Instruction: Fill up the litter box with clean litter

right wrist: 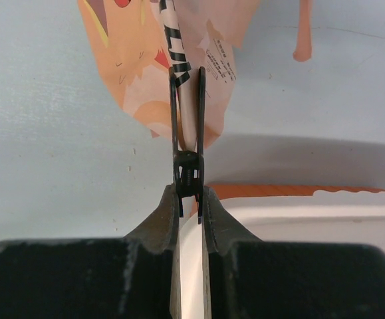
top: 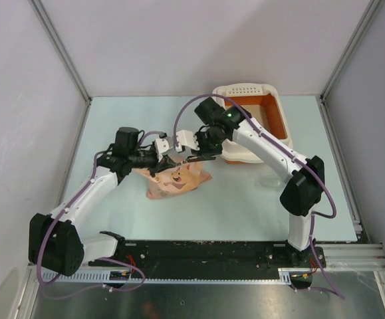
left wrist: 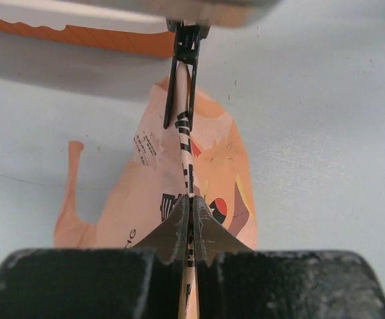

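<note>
Clamped at opposite ends of the upright top fold of the litter bag (top: 175,181), left fingers (left wrist: 172,232) on the fold itself, right fingers (right wrist: 162,226) on the black clip (right wrist: 189,174), litter box (top: 245,89) just beyond the clip end on the bench (top: 245,206).

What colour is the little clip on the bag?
Black. The clip on the pink-peach bag shows best in the right wrist view.
</note>
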You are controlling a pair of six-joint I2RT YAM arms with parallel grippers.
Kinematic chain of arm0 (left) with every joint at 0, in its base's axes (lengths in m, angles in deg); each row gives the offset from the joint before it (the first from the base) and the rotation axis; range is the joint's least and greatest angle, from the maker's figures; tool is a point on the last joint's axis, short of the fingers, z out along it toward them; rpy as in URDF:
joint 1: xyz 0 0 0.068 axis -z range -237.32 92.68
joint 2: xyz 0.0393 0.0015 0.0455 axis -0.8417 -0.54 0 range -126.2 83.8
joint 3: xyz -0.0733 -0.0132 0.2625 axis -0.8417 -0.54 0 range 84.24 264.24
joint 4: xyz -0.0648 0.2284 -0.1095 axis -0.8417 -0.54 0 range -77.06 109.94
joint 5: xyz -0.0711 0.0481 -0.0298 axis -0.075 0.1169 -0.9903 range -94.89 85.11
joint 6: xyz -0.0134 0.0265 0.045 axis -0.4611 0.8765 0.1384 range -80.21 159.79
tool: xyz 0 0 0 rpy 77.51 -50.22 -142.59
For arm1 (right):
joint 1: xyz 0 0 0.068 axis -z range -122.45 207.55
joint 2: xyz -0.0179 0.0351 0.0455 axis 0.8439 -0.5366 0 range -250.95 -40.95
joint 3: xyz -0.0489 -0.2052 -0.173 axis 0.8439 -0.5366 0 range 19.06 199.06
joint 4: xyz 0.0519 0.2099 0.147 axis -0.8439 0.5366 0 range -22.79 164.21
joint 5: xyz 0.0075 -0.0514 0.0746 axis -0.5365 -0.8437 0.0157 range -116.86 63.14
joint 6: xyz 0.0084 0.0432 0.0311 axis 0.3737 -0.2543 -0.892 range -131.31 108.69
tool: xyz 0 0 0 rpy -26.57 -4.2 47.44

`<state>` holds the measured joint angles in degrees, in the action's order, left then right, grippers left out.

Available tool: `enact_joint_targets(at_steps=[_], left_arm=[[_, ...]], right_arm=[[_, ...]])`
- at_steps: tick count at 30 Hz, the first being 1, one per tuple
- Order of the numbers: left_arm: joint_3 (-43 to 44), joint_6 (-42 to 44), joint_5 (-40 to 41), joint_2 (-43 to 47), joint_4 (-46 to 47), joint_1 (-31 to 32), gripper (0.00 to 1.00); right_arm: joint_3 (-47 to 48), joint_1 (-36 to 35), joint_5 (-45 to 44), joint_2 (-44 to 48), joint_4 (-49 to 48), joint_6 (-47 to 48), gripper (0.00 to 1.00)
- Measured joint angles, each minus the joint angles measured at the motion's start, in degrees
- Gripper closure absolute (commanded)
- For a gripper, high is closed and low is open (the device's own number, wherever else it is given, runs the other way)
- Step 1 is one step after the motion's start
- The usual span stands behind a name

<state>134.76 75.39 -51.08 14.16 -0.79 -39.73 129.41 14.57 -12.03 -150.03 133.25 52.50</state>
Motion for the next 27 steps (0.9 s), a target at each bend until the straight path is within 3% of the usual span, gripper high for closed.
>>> enact_joint_targets(at_steps=[5, 9, 12, 15, 19, 20, 23, 27], left_arm=[[-0.17, 0.98, 0.00, 0.00, 0.04, 0.00, 0.98], [-0.17, 1.60, 0.07, 0.00, 0.04, 0.02, 0.71], [-0.17, 1.86, 0.48, 0.00, -0.11, 0.02, 0.61], [-0.17, 1.84, 1.14, 0.00, -0.50, 0.02, 0.60], [-0.37, 1.90, 1.55, 0.04, -0.74, 0.00, 0.71], [-0.61, 1.95, 1.62, 0.17, -0.74, 0.00, 0.79], [-1.20, 2.08, 1.90, 0.48, -0.55, 0.00, 0.92], [-1.57, 2.56, 1.97, 0.81, -0.20, 0.00, 0.96]], right_arm=[[-0.04, 1.51, 2.49, 0.02, -0.37, -5.03, 1.00], [-0.44, 2.75, 5.22, 0.15, -0.37, -6.62, 1.00], [-0.61, 2.60, 4.87, 0.28, -0.50, -5.70, 1.00], [-0.61, 1.29, 3.26, 0.37, -0.98, -4.09, 1.00], [-0.61, -0.31, 0.63, 0.55, -1.11, -2.03, 1.00], [-0.59, -0.50, 0.07, 0.55, -1.07, -1.53, 1.00], [-0.59, -0.92, -1.07, 0.55, -0.74, -0.17, 1.00], [-0.31, -1.88, -3.50, 0.55, -0.15, 1.70, 1.00]])
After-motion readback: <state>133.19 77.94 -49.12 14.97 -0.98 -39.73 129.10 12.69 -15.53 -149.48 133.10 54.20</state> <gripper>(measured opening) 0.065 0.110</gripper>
